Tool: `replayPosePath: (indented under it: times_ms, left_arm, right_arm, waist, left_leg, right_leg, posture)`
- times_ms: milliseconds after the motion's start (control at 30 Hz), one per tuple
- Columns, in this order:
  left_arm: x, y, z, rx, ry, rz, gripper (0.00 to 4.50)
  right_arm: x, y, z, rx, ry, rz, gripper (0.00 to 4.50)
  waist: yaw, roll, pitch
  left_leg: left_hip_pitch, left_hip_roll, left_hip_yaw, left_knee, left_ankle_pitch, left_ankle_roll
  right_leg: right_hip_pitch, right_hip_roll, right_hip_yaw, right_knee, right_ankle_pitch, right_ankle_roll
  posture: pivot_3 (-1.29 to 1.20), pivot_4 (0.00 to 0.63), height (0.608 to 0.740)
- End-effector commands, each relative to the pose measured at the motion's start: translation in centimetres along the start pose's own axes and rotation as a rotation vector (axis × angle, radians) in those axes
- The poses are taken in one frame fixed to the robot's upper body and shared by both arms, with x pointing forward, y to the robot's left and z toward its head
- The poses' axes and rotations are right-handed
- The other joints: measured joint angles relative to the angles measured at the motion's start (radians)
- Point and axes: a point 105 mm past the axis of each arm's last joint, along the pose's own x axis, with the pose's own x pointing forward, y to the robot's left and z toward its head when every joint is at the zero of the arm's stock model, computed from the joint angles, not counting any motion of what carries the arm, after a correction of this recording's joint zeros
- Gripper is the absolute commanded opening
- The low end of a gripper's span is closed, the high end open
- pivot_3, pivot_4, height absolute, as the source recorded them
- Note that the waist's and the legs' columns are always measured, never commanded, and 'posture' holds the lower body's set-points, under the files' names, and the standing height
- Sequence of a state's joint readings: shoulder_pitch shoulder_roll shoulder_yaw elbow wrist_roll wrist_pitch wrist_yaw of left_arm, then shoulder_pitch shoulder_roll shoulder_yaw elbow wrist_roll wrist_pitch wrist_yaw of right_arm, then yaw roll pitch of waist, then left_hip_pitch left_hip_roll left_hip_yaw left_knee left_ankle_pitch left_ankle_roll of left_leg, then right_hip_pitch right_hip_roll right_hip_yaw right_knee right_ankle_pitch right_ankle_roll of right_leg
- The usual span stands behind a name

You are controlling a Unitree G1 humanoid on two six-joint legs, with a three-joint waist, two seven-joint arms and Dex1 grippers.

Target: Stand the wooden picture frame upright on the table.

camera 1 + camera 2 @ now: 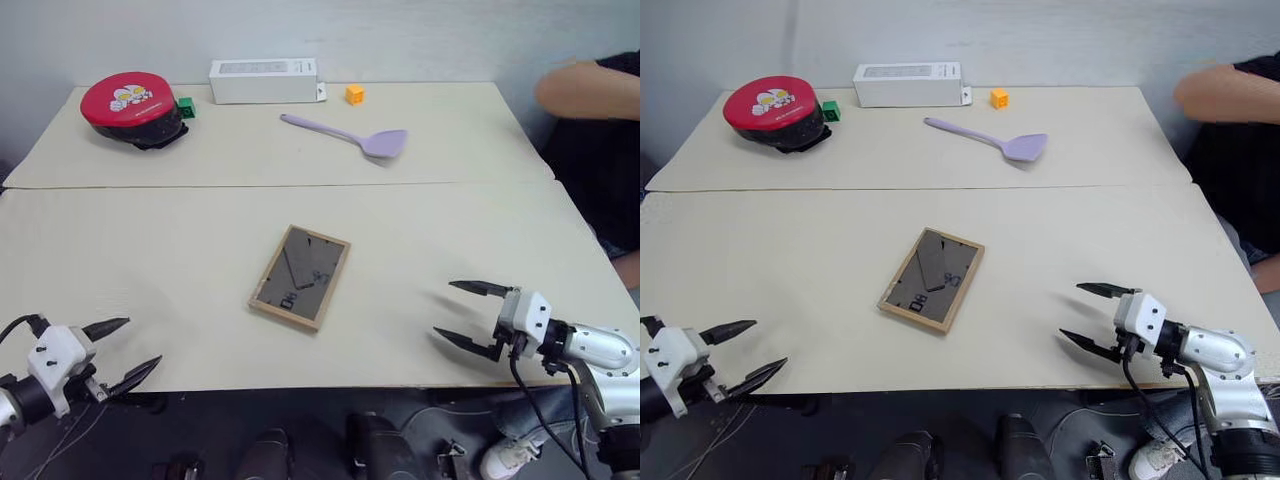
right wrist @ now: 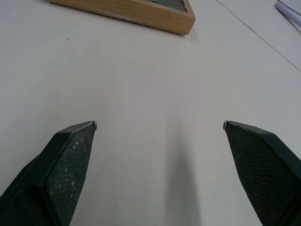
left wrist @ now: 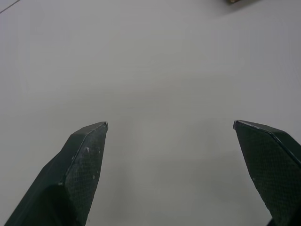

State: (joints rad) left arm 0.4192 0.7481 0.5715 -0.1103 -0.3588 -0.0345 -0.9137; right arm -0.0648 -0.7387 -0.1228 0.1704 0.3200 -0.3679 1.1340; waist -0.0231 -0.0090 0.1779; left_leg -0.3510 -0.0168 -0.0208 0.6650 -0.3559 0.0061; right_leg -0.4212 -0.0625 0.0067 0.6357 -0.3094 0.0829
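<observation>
Beige table (image 1: pixel 150 260), seam running behind the wooden picture frame (image 1: pixel 299 276) lying flat; left gripper (image 1: pixel 122 349) and right gripper (image 1: pixel 461 312) gaping wide, empty.

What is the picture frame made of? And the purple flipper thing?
The wooden picture frame has a pale, matte wood-looking border with faint grain in the right wrist view; its dark back panel could be board. The purple spatula looks like smooth silicone or plastic.

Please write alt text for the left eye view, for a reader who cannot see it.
A wooden picture frame lies flat, back up, on the beige table, between the open left pincer and open right pincer.
</observation>
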Motion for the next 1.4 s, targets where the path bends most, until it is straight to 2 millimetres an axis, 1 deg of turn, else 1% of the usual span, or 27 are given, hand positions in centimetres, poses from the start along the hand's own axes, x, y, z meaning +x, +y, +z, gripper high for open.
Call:
replayPosePath:
  times_ms: [33,100,200,233,267,300,333,367,400,433,467,533,567,667,700,733,833,933,1033,1233,1333,1400]
  left_arm:
    - [-0.3,1.0,0.9,0.061,-0.016,0.048,4.5]
    - [0.4,1.0,1.9,0.04,-0.057,0.039,4.5]
    - [2.8,0.3,4.4,0.019,-0.104,-0.018,4.5]
    - [4.1,0.3,5.3,0.023,-0.116,-0.022,4.32]
    - [4.9,0.3,5.9,0.027,-0.12,-0.021,4.11]
    - [5.4,0.3,6.3,0.028,-0.12,-0.018,3.9]
    - [6.1,0.3,6.7,0.025,-0.125,-0.025,3.58]
    - [7.9,0.4,7.0,0.012,-0.125,-0.025,3.28]
    - [9.3,0.4,7.2,0.007,-0.121,-0.026,2.94]
    - [10.2,0.5,7.4,0.005,-0.115,-0.026,2.69]
    - [11.5,0.4,7.5,0.011,-0.115,-0.039,2.31]
    - [13.7,0.0,8.2,-0.026,-0.143,-0.074,1.69]
    - [14.7,-0.4,8.4,-0.047,-0.15,-0.103,1.37]
    - [16.2,-2.0,8.7,-0.042,-0.152,-0.183,0.44]
    - [16.6,-2.5,8.6,-0.047,-0.148,-0.202,0.09]
    - [16.8,-2.8,8.6,-0.048,-0.144,-0.216,0.04]
    - [17.4,-4.0,8.1,-0.06,-0.124,-0.256,0.04]
    - [17.4,-5.0,8.3,-0.068,-0.145,-0.281,0.04]
    - [17.0,-5.6,8.6,-0.084,-0.174,-0.304,0.04]
    - [16.2,-7.0,8.2,-0.119,-0.166,-0.335,0.04]
    - [15.8,-7.4,8.1,-0.146,-0.172,-0.339,0.04]
    - [15.6,-7.3,7.9,-0.159,-0.168,-0.326,0.04]
  right_arm:
    - [0.3,0.1,0.8,0.001,-0.024,0.001,4.46]
    - [0.9,0.3,1.4,0.013,-0.041,0.017,4.46]
    - [2.5,0.4,3.0,0.027,-0.091,0.014,4.46]
    - [3.4,0.8,3.3,0.034,-0.092,0.038,4.28]
    - [4.0,1.1,3.5,0.04,-0.089,0.055,4.07]
    - [4.3,1.3,3.7,0.044,-0.085,0.066,3.83]
    - [4.8,1.4,3.8,0.044,-0.082,0.072,3.51]
    - [6.1,1.3,3.8,0.051,-0.064,0.068,3.18]
    - [7.0,1.2,3.8,0.055,-0.049,0.065,2.83]
    - [7.7,1.1,3.9,0.057,-0.038,0.062,2.51]
    - [8.6,0.9,3.9,0.054,-0.025,0.06,2.08]
    - [9.9,-0.1,4.4,0.036,-0.032,0.024,1.41]
    - [10.5,-0.3,4.5,0.017,-0.024,0.022,1.05]
    - [11.8,-0.6,4.7,0.015,-0.031,0.01,0.03]
    - [12.3,-0.5,4.7,0.015,-0.029,0.011,0.0]
    - [12.7,-0.4,4.7,0.015,-0.025,0.017,0.0]
    - [13.8,-0.2,4.5,0.041,-0.007,0.028,0.0]
    - [14.6,-0.4,4.8,0.037,-0.016,0.025,0.0]
    - [14.8,-0.8,5.2,0.025,-0.032,0.019,0.0]
    - [15.2,-1.5,5.4,0.007,-0.033,0.032,0.0]
    - [15.4,-1.5,5.2,-0.001,-0.024,0.049,0.0]
    - [15.4,-1.5,4.9,-0.007,-0.013,0.057,0.0]
  waist:
    - [0.003,0.0,0.0]
    - [0.006,0.0,0.0]
    - [0.011,0.0,0.0]
    - [0.015,0.0,0.0]
    - [0.018,0.0,0.0]
    - [0.019,0.0,0.0]
    - [0.02,0.0,0.0]
    - [0.02,0.0,0.0]
    - [0.02,0.0,0.0]
    - [0.021,0.0,0.0]
    - [0.021,0.0,0.0]
    - [0.02,0.0,0.0]
    - [0.019,0.0,0.0]
    - [0.017,0.0,-0.001]
    - [0.016,0.0,-0.001]
    - [0.015,0.0,-0.001]
    - [0.017,0.0,-0.001]
    - [0.018,0.0,-0.001]
    - [0.018,0.0,-0.001]
    - [0.018,0.0,-0.001]
    - [0.018,0.0,-0.001]
    - [0.018,0.0,-0.001]
  left_leg:
    - [0.0,0.0,0.0,0.0,0.0,0.0]
    - [0.0,0.0,0.0,0.0,0.0,0.0]
    - [0.0,0.0,-0.001,0.001,0.0,0.0]
    - [0.0,0.0,-0.001,0.001,0.0,0.0]
    - [0.0,0.0,-0.001,0.001,0.0,-0.001]
    - [0.0,0.0,-0.001,0.002,0.001,-0.001]
    - [0.0,0.0,-0.001,0.002,0.001,-0.001]
    - [0.0,0.0,-0.001,0.001,0.002,-0.004]
    - [0.0,0.0,-0.001,0.001,0.003,-0.005]
    - [-0.001,-0.001,-0.001,0.002,0.003,-0.006]
    - [-0.001,-0.001,-0.001,0.003,0.003,-0.006]
    - [-0.002,-0.002,0.0,0.003,0.004,-0.007]
    - [-0.003,-0.002,0.0,0.003,0.005,-0.007]
    - [-0.006,-0.002,0.001,0.005,0.005,-0.007]
    - [-0.006,-0.002,0.001,0.005,0.005,-0.007]
    - [-0.006,-0.002,0.002,0.005,0.005,-0.007]
    - [-0.007,-0.002,0.002,0.005,0.005,-0.007]
    - [-0.007,-0.002,0.001,0.01,0.005,-0.007]
    - [-0.007,-0.002,0.001,0.013,0.005,-0.007]
    - [-0.007,-0.002,0.001,0.013,0.004,-0.006]
    - [-0.007,-0.002,0.001,0.013,0.004,-0.006]
    - [-0.007,-0.002,0.001,0.013,0.004,-0.006]
  right_leg:
    - [0.0,0.0,0.0,0.0,0.0,0.0]
    - [0.0,0.0,0.0,0.0,0.0,0.0]
    - [0.0,0.0,0.0,0.0,0.0,0.0]
    - [0.0,0.0,0.0,0.001,0.0,0.0]
    - [0.0,0.0,0.0,0.001,0.0,0.0]
    - [0.0,0.0,0.0,0.001,0.0,0.0]
    - [0.0,0.0,0.0,0.001,0.0,0.0]
    - [0.0,0.0,0.0,0.001,0.0,0.0]
    - [0.0,0.001,0.0,0.001,0.0,0.0]
    - [-0.001,0.001,0.0,0.002,0.001,0.0]
    - [-0.001,0.001,0.0,0.002,0.001,0.001]
    - [-0.003,0.001,0.0,0.003,0.001,0.001]
    - [-0.004,0.001,0.0,0.004,0.001,0.001]
    - [-0.008,0.001,0.0,0.009,0.001,0.002]
    - [-0.008,0.001,0.0,0.008,0.001,0.002]
    - [-0.008,0.001,0.0,0.008,0.001,0.002]
    - [-0.008,0.001,0.0,0.008,0.001,0.002]
    - [-0.008,0.001,0.0,0.008,0.001,0.002]
    - [-0.007,0.001,0.0,0.009,0.001,0.002]
    - [-0.007,0.001,0.0,0.009,0.001,0.002]
    - [-0.007,0.001,0.0,0.009,0.001,0.002]
    - [-0.007,0.001,0.0,0.009,0.001,0.002]
  posture:
    - [0.0,0.15,0.74]
    - [0.0,0.15,0.74]
    - [0.0,0.15,0.74]
    - [0.0,0.15,0.74]
    - [0.0,0.15,0.74]
    - [0.0,0.15,0.74]
    - [0.0,0.15,0.74]
    - [0.0,0.15,0.74]
    - [0.0,0.15,0.74]
    - [0.0,0.15,0.74]
    - [0.0,0.15,0.74]
    - [0.0,0.15,0.74]
    - [0.0,0.15,0.74]
    - [0.0,0.15,0.74]
    - [0.0,0.15,0.74]
    - [0.0,0.15,0.74]
    - [0.0,0.15,0.74]
    - [0.0,0.15,0.74]
    - [0.0,0.15,0.74]
    - [0.0,0.15,0.74]
    - [0.0,0.15,0.74]
    - [0.0,0.15,0.74]
